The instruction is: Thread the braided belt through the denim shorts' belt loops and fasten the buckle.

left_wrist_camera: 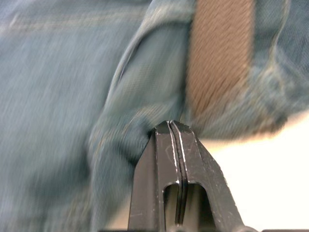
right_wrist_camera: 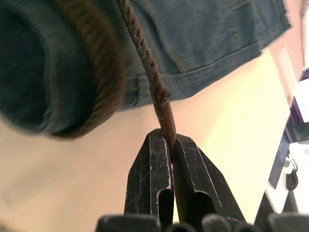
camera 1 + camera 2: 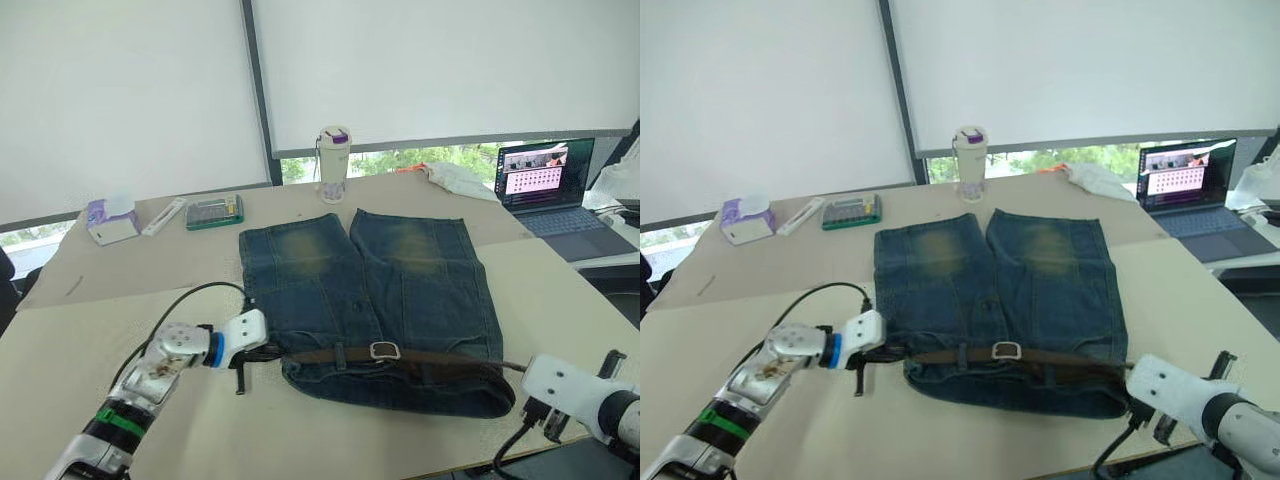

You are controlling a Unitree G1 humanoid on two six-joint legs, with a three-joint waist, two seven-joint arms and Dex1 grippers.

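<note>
The denim shorts (image 3: pixel 370 280) lie flat on the table, waistband toward me. The braided belt (image 3: pixel 440 357) runs along the waistband under a belt loop (image 3: pixel 340 356), and the silver buckle (image 3: pixel 385 350) sits near the middle. At the waistband's left corner my left gripper (image 3: pixel 262 352) is shut; in the left wrist view its fingertips (image 1: pixel 170 126) press against a fold of denim beside the brown strap (image 1: pixel 219 58). Past the shorts' right edge my right gripper (image 2: pixel 167 135) is shut on the belt's thin smooth tip (image 2: pixel 164 113), and the strap stretches back toward the waistband.
At the back of the table stand a white bottle (image 3: pixel 334 163), a green box (image 3: pixel 214 211), a white bar (image 3: pixel 164 216) and a tissue box (image 3: pixel 112 222). A laptop (image 3: pixel 545 180) and a white cloth (image 3: pixel 455 178) are at the far right. The table's front edge lies just below the waistband.
</note>
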